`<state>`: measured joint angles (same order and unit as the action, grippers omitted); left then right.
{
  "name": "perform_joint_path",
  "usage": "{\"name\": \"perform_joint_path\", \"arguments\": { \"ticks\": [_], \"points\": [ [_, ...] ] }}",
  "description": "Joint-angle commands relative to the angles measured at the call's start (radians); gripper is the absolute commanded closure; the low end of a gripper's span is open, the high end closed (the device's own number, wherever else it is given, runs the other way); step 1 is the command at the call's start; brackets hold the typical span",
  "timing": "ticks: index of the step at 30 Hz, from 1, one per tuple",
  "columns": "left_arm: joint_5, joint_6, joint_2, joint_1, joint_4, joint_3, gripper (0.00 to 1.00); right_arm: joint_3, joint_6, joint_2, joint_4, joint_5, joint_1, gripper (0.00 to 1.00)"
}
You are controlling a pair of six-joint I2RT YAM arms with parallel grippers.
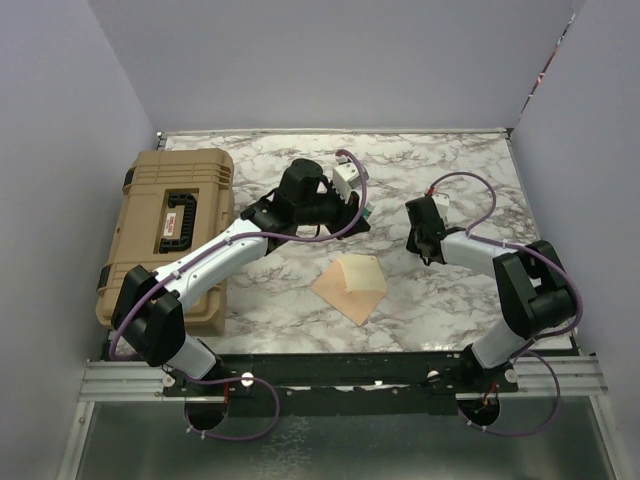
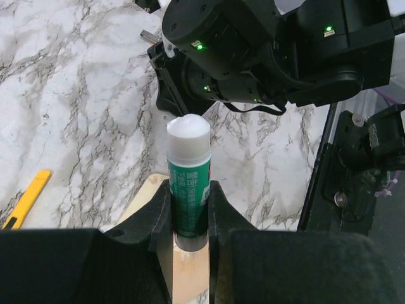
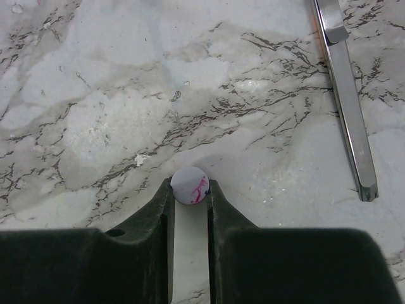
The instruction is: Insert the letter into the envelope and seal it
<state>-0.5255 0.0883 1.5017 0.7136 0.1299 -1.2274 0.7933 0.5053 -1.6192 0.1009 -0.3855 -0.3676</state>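
The envelope [image 1: 350,288] lies flat on the marble table's middle, tan with a paler cream area on its far side. No separate letter shows. My left gripper [image 1: 362,215] is shut on a green glue stick [image 2: 188,171], upright with white glue exposed, just beyond and above the envelope; tan paper [image 2: 142,197] shows under the fingers. My right gripper [image 1: 417,242] is shut on a small round white cap with pink marks [image 3: 190,185], low over bare marble to the envelope's right.
A tan hard case [image 1: 170,230] stands at the left edge. A yellow tool [image 2: 25,199] lies on the marble. A metal strip [image 3: 348,95] lies near the right gripper. The right arm [image 2: 266,50] sits close to the right of the glue stick.
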Motion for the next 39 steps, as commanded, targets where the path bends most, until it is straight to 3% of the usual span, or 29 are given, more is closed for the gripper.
{"name": "perform_joint_path", "arguments": {
  "ticks": [1, 6, 14, 21, 27, 30, 33, 39],
  "points": [
    [0.022, 0.011, -0.028, -0.002, -0.038, 0.018, 1.00, -0.019, 0.025, -0.032, -0.017, -0.036, -0.005, 0.78],
    [0.024, 0.016, -0.030, -0.003, -0.043, 0.021, 1.00, -0.001, 0.029, -0.015, 0.030, -0.028, -0.005, 0.63],
    [0.031, 0.020, -0.034, -0.005, -0.045, 0.022, 1.00, 0.042, 0.029, 0.061, 0.111, 0.020, -0.005, 0.58],
    [0.087, 0.160, -0.036, -0.005, -0.109, 0.017, 1.00, 0.115, 0.022, 0.283, 0.225, 0.164, -0.005, 0.47],
    [0.238, 0.438, -0.038, -0.005, -0.275, 0.002, 1.00, 0.011, -0.134, 0.455, -0.102, 0.791, -0.005, 0.46],
    [0.278, 0.556, -0.036, -0.006, -0.368, 0.004, 1.00, -0.035, -0.123, 0.512, -0.234, 0.980, -0.005, 0.40],
    [0.296, 0.654, -0.028, -0.005, -0.429, 0.006, 1.00, -0.050, -0.101, 0.578, -0.311, 1.033, -0.007, 0.35],
    [0.283, 0.781, -0.014, -0.005, -0.451, -0.001, 1.00, -0.021, -0.023, 0.643, -0.387, 0.930, -0.007, 0.31]
  ]
}}
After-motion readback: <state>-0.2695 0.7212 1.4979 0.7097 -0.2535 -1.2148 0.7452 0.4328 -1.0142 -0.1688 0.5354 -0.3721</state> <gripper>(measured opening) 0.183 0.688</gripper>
